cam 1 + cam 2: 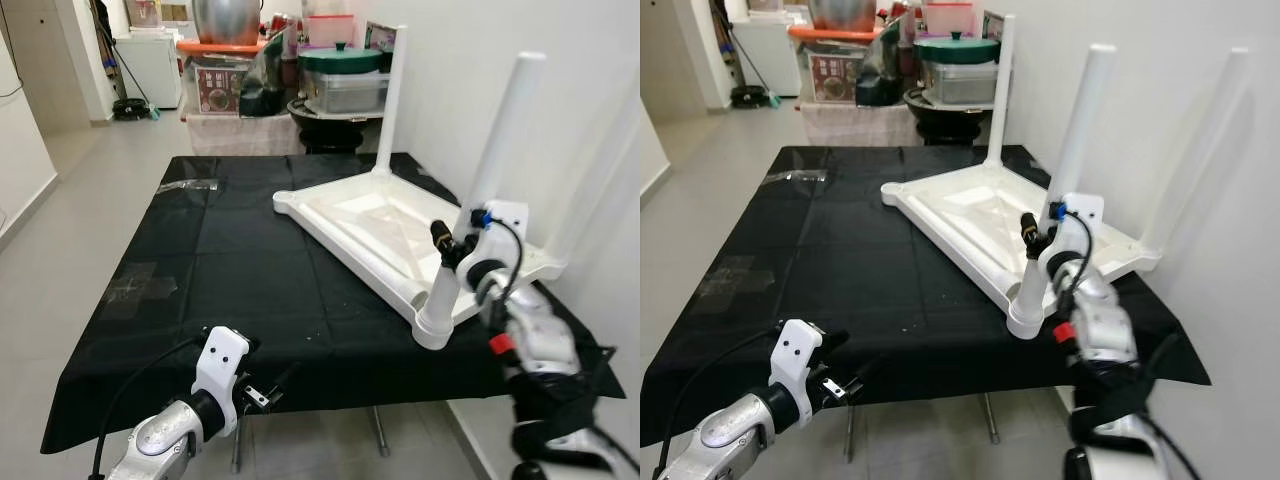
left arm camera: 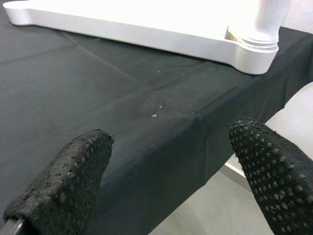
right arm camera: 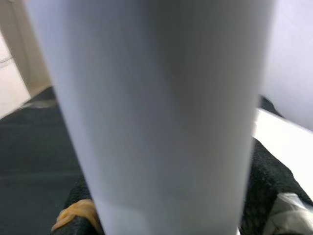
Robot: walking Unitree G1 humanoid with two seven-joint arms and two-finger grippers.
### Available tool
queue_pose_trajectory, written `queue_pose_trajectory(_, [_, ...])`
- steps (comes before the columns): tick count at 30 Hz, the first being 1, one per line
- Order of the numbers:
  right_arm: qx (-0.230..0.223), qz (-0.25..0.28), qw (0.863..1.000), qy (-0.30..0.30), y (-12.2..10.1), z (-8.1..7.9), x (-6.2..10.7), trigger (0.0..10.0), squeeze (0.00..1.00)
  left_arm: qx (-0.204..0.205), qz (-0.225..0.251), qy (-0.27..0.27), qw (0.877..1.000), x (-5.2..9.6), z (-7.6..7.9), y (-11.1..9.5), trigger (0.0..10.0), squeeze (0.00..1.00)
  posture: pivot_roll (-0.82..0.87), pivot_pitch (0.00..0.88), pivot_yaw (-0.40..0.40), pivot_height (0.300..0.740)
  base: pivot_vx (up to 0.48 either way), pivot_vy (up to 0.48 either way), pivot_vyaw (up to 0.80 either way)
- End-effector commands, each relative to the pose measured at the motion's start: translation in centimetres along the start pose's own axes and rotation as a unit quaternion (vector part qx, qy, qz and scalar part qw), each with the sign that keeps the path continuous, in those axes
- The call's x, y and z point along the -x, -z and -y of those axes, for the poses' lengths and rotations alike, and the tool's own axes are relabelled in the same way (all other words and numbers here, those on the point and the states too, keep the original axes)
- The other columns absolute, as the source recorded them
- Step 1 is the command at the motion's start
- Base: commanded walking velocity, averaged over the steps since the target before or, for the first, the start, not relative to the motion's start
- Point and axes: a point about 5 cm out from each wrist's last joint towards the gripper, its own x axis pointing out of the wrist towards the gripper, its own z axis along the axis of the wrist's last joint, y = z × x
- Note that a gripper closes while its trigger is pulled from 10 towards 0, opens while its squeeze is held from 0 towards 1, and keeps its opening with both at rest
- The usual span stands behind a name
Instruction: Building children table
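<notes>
White plastic makes up the child's tabletop (image 1: 385, 235), which lies upside down on the right half of the bench (image 1: 200, 290), over its black cloth (image 1: 240, 250). Its long axis runs from the far middle of the bench toward the near right edge, and its ribbed underside faces up. Three legs stand upright from its corners: a far leg (image 1: 390, 100), a leg by the wall (image 1: 1200, 140) on the right, and the near leg (image 1: 485, 185) screwed into the corner socket closest to the robot, tilting slightly toward the wall.

Right gripper (image 1: 462, 248) is at the near leg, low on the shaft, with its jaws clamped on the white tube; the right wrist view has the tube pressed between the black fingers (image 3: 266, 191).

Left gripper (image 1: 262, 393) hangs above the near edge of the bench, jaws apart and holding nothing; its fingers (image 2: 63, 183) frame the cloth's edge in the left wrist view.

Beyond the bench, a clear lidded storage box (image 1: 345, 90) sits under a green pot lid (image 1: 340, 58); what the box holds cannot be made out. A large metal pot (image 1: 228, 20) rests on an orange tray.
</notes>
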Motion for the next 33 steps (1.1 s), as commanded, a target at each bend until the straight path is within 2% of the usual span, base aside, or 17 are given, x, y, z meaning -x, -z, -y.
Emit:
queue_pose_trajectory(1, [0.029, 0.029, 0.996, -0.082, -1.7, -0.7, 0.1, 10.0, 0.0, -0.006, -0.003, 0.0, 1.0, 0.1, -0.1, 0.0, 10.0, 0.0, 0.05, 0.0, -0.051, 0.74, 0.0, 0.0, 0.0])
queue_pose_trajectory(5, [0.066, 0.023, 0.984, -0.163, -1.7, -1.0, 0.6, 10.0, 0.0, -0.007, -0.002, 0.001, 1.0, 0.1, -0.2, -0.1, 10.0, 0.0, 0.05, 0.0, -0.052, 0.74, 0.0, 0.0, 0.0])
queue_pose_trajectory(8, [0.112, -0.024, 0.946, -0.303, -0.1, -2.2, 1.8, 10.0, 0.0, -0.009, -0.002, -0.001, 1.0, 0.1, -0.4, -0.1, 10.0, 0.0, 0.06, 0.0, -0.053, 0.74, 0.0, 0.0, 0.0])
queue_pose_trajectory(10, [0.112, -0.024, 0.946, -0.303, -0.1, -2.2, 1.8, 10.0, 0.0, -0.009, -0.002, -0.001, 1.0, 0.1, -0.4, -0.1, 10.0, 0.0, 0.06, 0.0, -0.053, 0.74, 0.0, 0.0, 0.0])
queue_pose_trajectory(13, [0.116, -0.055, 0.926, -0.355, 1.1, -2.6, 2.5, 10.0, 0.0, -0.01, -0.002, -0.002, 1.0, 0.1, -0.4, -0.2, 10.0, 0.0, 0.07, 0.0, -0.057, 0.74, 0.0, 0.0, 0.0])
queue_pose_trajectory(14, [0.112, -0.062, 0.925, -0.358, 1.5, -2.6, 2.4, 7.1, 0.0, -0.01, -0.002, -0.002, 1.0, 0.1, -0.4, -0.2, 10.0, 0.0, 0.07, 0.0, -0.055, 0.74, 0.0, 0.0, 0.0])
queue_pose_trajectory(15, [0.112, -0.062, 0.925, -0.358, 1.5, -2.6, 2.4, 7.1, 0.0, -0.01, -0.002, -0.002, 1.0, 0.1, -0.4, -0.2, 10.0, 0.0, 0.07, 0.0, -0.055, 0.74, 0.0, 0.0, 0.0])
queue_pose_trajectory(16, [0.099, -0.065, 0.924, -0.363, 1.8, -2.7, 2.4, 0.0, 0.0, -0.01, -0.002, -0.003, 1.0, 0.1, -0.4, -0.2, 10.0, 0.0, 0.07, 0.0, -0.055, 0.74, 0.0, 0.0, 0.0])
queue_pose_trajectory(18, [0.099, -0.065, 0.924, -0.363, 1.8, -2.7, 2.4, 0.0, 0.0, -0.01, -0.002, -0.003, 1.0, 0.1, -0.4, -0.2, 10.0, 0.0, 0.07, 0.0, -0.055, 0.74, 0.0, 0.0, 0.0])
queue_pose_trajectory(25, [0.113, -0.093, 0.962, -0.231, 3.2, -0.7, 1.0, 0.0, 0.0, -0.013, -0.003, -0.001, 1.0, 0.2, -0.4, -0.2, 10.0, 0.0, 0.06, 0.0, -0.051, 0.74, 0.0, 0.0, 0.0])
queue_pose_trajectory(26, [0.115, -0.111, 0.981, -0.114, 3.7, 0.8, 0.2, 0.0, 0.0, -0.013, -0.003, 0.0, 1.0, 0.1, -0.4, -0.3, 10.0, 0.0, 0.06, 0.0, -0.051, 0.74, 0.0, 0.0, 0.0])
queue_pose_trajectory(27, [0.115, -0.111, 0.981, -0.114, 3.7, 0.8, 0.2, 0.0, 0.0, -0.013, -0.003, 0.0, 1.0, 0.1, -0.4, -0.3, 10.0, 0.0, 0.06, 0.0, -0.051, 0.74, 0.0, 0.0, 0.0])
queue_pose_trajectory(28, [0.103, -0.122, 0.987, 0.023, 4.1, 2.5, 0.0, 0.0, 0.0, -0.012, -0.002, 0.001, 1.0, 0.0, -0.4, -0.3, 10.0, 0.0, 0.06, 0.0, -0.05, 0.74, 0.0, 0.0, 0.0])
queue_pose_trajectory(29, [0.103, -0.122, 0.987, 0.023, 4.1, 2.5, 0.0, 0.0, 0.0, -0.012, -0.002, 0.001, 1.0, 0.0, -0.4, -0.3, 10.0, 0.0, 0.06, 0.0, -0.05, 0.74, 0.0, 0.0, 0.0])
queue_pose_trajectory(30, [0.091, -0.129, 0.979, 0.129, 4.6, 3.3, 0.5, 0.0, 0.0, -0.011, -0.002, 0.002, 1.0, 0.0, -0.3, -0.2, 10.0, 0.0, 0.05, 0.0, -0.055, 0.74, 0.0, 0.0, 0.0])
queue_pose_trajectory(32, [0.083, -0.134, 0.97, 0.186, 4.9, 3.7, 0.9, 0.0, 0.0, -0.011, -0.002, 0.003, 1.0, 0.0, -0.2, -0.2, 10.0, 0.0, 0.05, 0.0, -0.055, 0.74, 0.0, 0.0, 0.0])
queue_pose_trajectory(33, [0.07, -0.131, 0.96, 0.238, 5.7, 2.4, 1.9, 0.0, 0.0, -0.009, -0.002, 0.0, 1.0, 0.0, -0.1, -0.2, 10.0, 0.0, 0.06, 0.0, -0.062, 0.74, 0.0, 0.0, 0.0])
